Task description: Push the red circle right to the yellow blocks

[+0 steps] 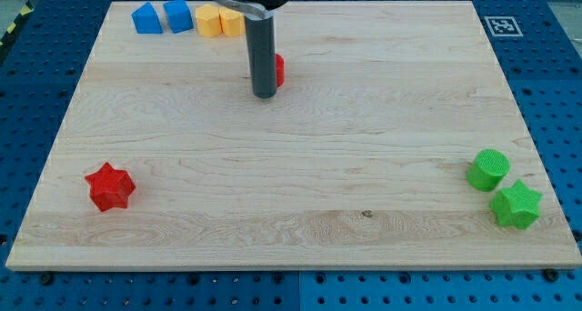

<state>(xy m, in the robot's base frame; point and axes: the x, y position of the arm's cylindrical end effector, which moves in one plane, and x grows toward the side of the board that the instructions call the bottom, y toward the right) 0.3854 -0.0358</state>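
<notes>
The red circle (278,70) was seen only as a sliver on the right side of the dark rod, which hid most of it; it lay toward the far part of the wooden board (364,165), below and to the right of the yellow blocks (220,22). My tip (264,95) was planted just left of and slightly nearer than the circle, apparently touching it, though contact could not be confirmed behind the rod. No claw was fitted, so no open or closed state could be told.

The deciding relation was judged to be this: the circle sat on the right of the tip, while its goal, the spot just right of the yellow pair, lay farther away and a little to the left. A push from the present side would likely carry the circle rightward past the goal, so the tip would probably have to be brought round to the circle's near side.

At the far left, two blue blocks (162,17) stood just to the yellow pair's left. A green cylinder (488,170) and a green star (516,205) sat together at the near right, and a red star (110,185) lay alone at the near left, all well apart from the action.
</notes>
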